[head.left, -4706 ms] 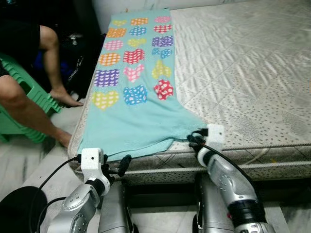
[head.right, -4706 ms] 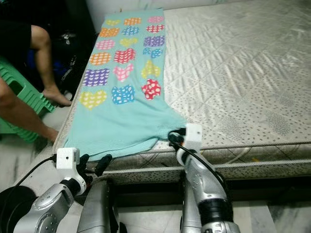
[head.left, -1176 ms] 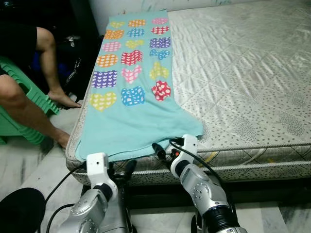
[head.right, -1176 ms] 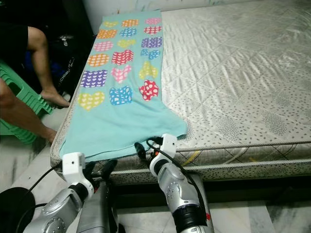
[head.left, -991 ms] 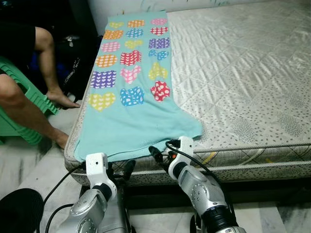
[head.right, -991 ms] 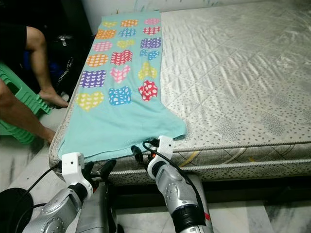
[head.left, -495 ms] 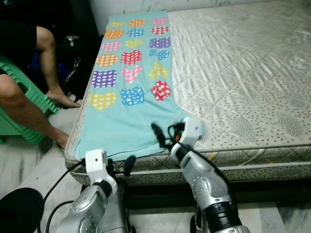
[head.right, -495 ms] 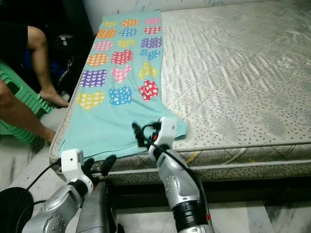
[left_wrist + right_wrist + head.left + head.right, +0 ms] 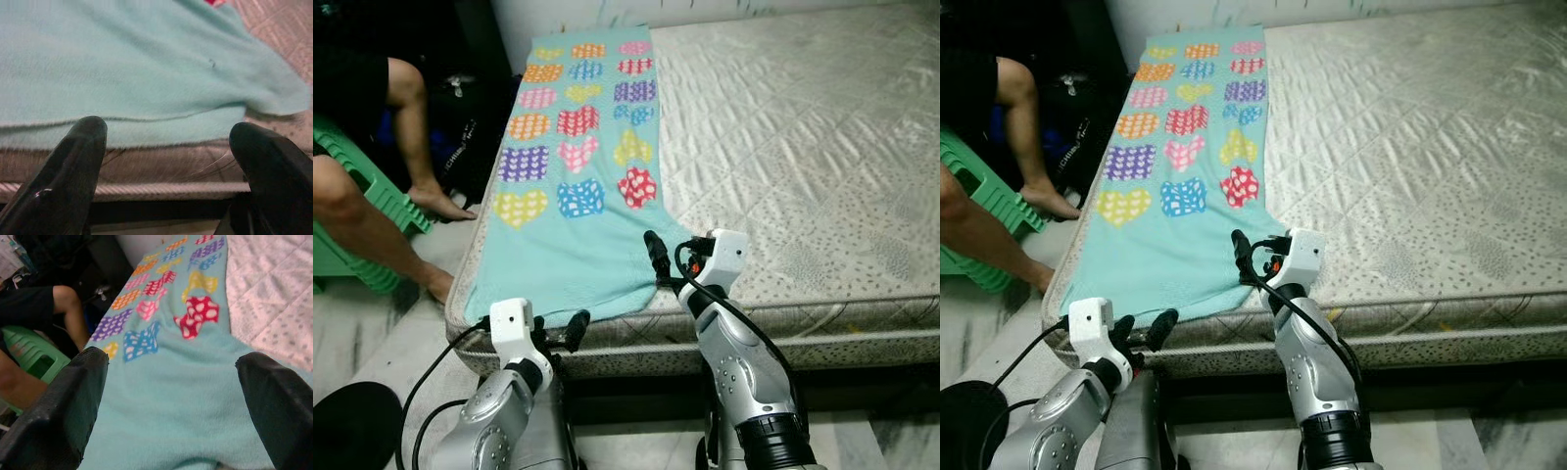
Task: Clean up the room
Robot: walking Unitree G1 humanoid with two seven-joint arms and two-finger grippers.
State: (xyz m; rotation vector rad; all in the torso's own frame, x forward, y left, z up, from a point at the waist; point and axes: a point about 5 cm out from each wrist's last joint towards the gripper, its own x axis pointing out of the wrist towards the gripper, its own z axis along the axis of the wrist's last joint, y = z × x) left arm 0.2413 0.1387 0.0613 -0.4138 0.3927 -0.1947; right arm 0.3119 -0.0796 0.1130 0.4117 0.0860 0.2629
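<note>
A person's legs (image 9: 372, 196) are resting by a green chair (image 9: 362, 196) beside the bed (image 9: 822, 147). The left gripper (image 9: 166, 147) is hovering at the mattress edge, fingers (image 9: 73, 161) spread wide, grasping nothing. The teal blanket (image 9: 573, 225) with coloured hearts is lying along the bed's left side. The right gripper (image 9: 171, 401) is hanging over its near corner, fingers (image 9: 63, 401) released.

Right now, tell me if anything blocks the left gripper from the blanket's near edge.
Nothing visible does. The left gripper hangs open just above the mattress edge, and the blanket's hem lies directly ahead between its fingers. The right gripper sits over the blanket's near right corner, off to the side.
</note>
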